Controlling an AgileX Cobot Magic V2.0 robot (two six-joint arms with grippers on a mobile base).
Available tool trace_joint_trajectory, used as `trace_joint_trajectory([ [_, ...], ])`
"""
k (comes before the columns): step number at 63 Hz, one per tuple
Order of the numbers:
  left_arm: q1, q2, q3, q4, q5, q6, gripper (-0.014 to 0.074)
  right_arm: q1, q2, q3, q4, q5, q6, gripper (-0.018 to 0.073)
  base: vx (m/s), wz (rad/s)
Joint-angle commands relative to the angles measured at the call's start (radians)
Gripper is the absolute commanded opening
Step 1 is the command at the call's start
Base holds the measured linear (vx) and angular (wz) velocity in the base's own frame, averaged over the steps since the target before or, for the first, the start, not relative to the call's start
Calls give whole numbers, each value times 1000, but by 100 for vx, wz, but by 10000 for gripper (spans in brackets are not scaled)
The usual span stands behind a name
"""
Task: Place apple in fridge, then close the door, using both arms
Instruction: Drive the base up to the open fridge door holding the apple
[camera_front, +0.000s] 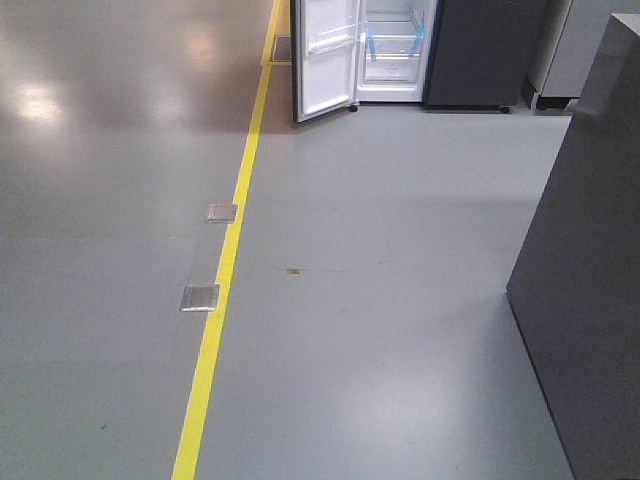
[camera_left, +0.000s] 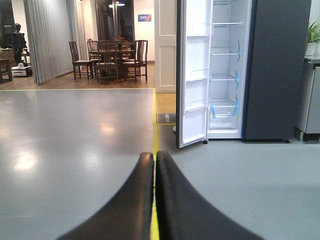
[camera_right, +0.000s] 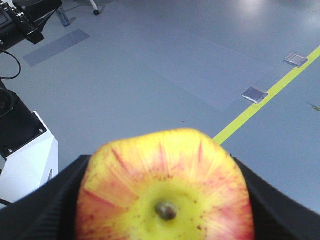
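Carry step: the apple is clamped in the right gripper, the left gripper is pressed together empty, and the distant fridge is yet to be approached.

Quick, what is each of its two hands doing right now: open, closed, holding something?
Left gripper: closed, jaws pressed together, nothing between them.
Right gripper: closed on the apple.

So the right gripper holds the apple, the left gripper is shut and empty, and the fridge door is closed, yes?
Not quite. The door of the fridge stands open, as the left wrist view shows. The rest is right: the right gripper holds the apple, and the left gripper is shut and empty.
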Motion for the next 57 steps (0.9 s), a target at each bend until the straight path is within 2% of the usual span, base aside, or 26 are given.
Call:
trace_joint_trajectory([
  [1, -7, -16, 21, -9, -71, -4, -6, 1, 12, -28, 41, -59, 1, 398, 20, -6],
  [57, -7, -16, 21, -9, -71, -4, -6, 1, 12, -28, 41, -59, 1, 398, 22, -3],
])
